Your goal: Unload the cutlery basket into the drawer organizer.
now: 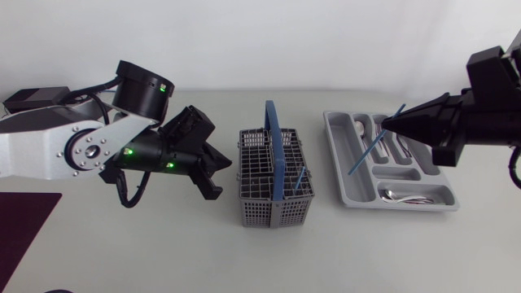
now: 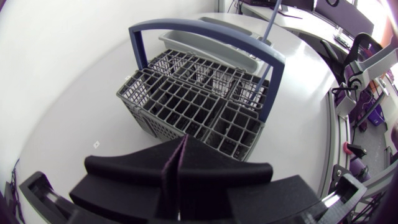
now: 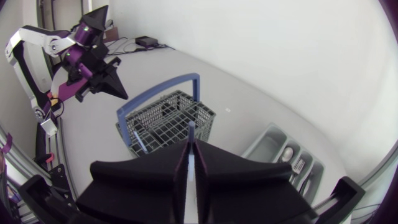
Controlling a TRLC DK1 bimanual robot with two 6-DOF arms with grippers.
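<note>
Right jaws: the right gripper [image 1: 389,124] pinches a thin blue stick [image 1: 366,150] near its upper end. In the right wrist view the two fingers close on it from both sides.
Held stick: it hangs slanted over the drawer organizer [image 1: 334,155], with its lower end above the long compartments on the side nearest the basket. Whether the tip already touches the tray, I cannot tell.
Left jaws: the left gripper [image 2: 184,142] has its fingers pressed together with nothing between them. It hovers just beside the cutlery basket [image 1: 273,213], on the side away from the organizer.
Basket: it sits upright on the surface [image 1: 163,252] between the two arms, its blue handle [image 1: 270,146] arching over the middle. Most cells look empty, and a second blue stick [image 1: 299,181] leans in a cell on the organizer side.
Organizer: it lies beside the basket and already carries metal cutlery. There are spoons and forks [image 1: 399,146] in the long slots and several pieces [image 1: 407,195] in the short cross slot.
Progress: by my reading the task is well along, with most pieces sorted and one in transit.
Left to do: set down the held stick, then fetch the one in the basket. Smaller items deep in the cells may be hidden.
</note>
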